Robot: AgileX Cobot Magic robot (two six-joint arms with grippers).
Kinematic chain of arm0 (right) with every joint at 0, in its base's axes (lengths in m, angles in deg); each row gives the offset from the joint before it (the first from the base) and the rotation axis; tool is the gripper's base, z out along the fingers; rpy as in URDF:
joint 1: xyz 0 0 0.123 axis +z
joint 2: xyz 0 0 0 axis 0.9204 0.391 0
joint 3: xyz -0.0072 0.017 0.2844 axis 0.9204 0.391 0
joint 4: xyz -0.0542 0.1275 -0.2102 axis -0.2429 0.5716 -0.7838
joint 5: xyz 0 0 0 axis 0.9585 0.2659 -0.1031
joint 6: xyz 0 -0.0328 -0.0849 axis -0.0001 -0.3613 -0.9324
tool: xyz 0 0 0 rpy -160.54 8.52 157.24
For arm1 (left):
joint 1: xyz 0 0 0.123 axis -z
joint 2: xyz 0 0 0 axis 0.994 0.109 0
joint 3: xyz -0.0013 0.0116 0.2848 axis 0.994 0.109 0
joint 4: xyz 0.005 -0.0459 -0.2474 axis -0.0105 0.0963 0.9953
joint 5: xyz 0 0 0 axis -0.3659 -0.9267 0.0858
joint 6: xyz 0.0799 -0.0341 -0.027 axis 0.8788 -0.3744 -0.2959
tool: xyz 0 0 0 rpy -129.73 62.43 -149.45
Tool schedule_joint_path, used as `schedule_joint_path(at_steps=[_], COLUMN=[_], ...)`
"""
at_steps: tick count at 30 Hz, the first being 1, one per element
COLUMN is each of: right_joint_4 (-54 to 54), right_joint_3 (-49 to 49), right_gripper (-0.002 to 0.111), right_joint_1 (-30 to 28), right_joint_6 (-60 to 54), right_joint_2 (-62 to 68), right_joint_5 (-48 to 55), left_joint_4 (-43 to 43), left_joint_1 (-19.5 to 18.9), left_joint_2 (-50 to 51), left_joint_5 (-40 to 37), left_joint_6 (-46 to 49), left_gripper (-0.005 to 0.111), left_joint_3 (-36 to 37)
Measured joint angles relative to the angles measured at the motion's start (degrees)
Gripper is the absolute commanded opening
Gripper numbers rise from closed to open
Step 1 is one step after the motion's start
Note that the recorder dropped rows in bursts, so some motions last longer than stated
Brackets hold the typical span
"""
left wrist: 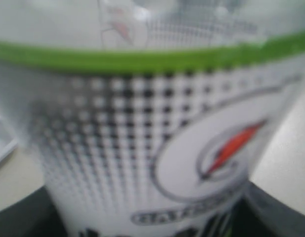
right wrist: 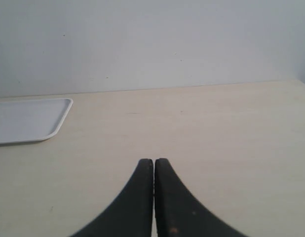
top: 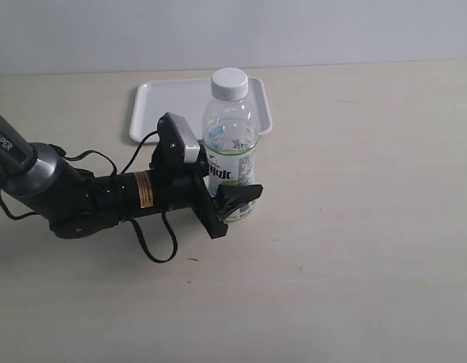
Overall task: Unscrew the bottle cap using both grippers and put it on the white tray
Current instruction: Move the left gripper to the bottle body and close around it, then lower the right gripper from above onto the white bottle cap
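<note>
The clear bottle (top: 230,144) with its white-green label stands upright on the table, just in front of the white tray (top: 162,106). The ribbed white bottle cap (top: 230,82) sits on the neck. My left gripper (top: 232,210), on the dark arm with the orange label, clasps the bottle's lower body from the left. In the left wrist view the blurred label (left wrist: 142,123) fills the frame, with dark fingers (left wrist: 273,212) at its sides. My right gripper (right wrist: 153,163) is shut on nothing above bare table and does not show in the exterior view.
A corner of the tray (right wrist: 24,121) lies ahead of the right gripper, off to one side. The beige tabletop (top: 354,249) runs back to a pale wall. Black cables (top: 154,246) loop beside the left arm.
</note>
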Motion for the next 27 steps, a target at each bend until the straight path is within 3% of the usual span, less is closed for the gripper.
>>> schedule_joint_path(at_steps=[2, 4, 19, 27], right_joint_4=[0.0, 0.0, 0.04, 10.75], right_joint_3=[0.0, 0.0, 0.0, 0.0], right_gripper=[0.002, 0.002, 0.002, 0.002], right_joint_1=[0.0, 0.0, 0.0, 0.0], right_joint_6=[0.0, 0.0, -1.1, 0.94], right_joint_2=[0.0, 0.0, 0.0, 0.0], right_joint_5=[0.0, 0.0, -2.15, -9.79], left_joint_4=[0.24, 0.89, -1.0, -3.07], left_joint_1=[0.0, 0.03, 0.03, 0.03], left_joint_2=[0.0, 0.0, -0.98, -4.69], left_joint_5=[-0.12, -0.35, -2.54, -10.52], left_joint_6=[0.57, 1.06, 1.55, 1.69], left_gripper=[0.013, 0.0, 0.0, 0.0], left_joint_3=[-0.23, -0.26, -0.26, -0.39])
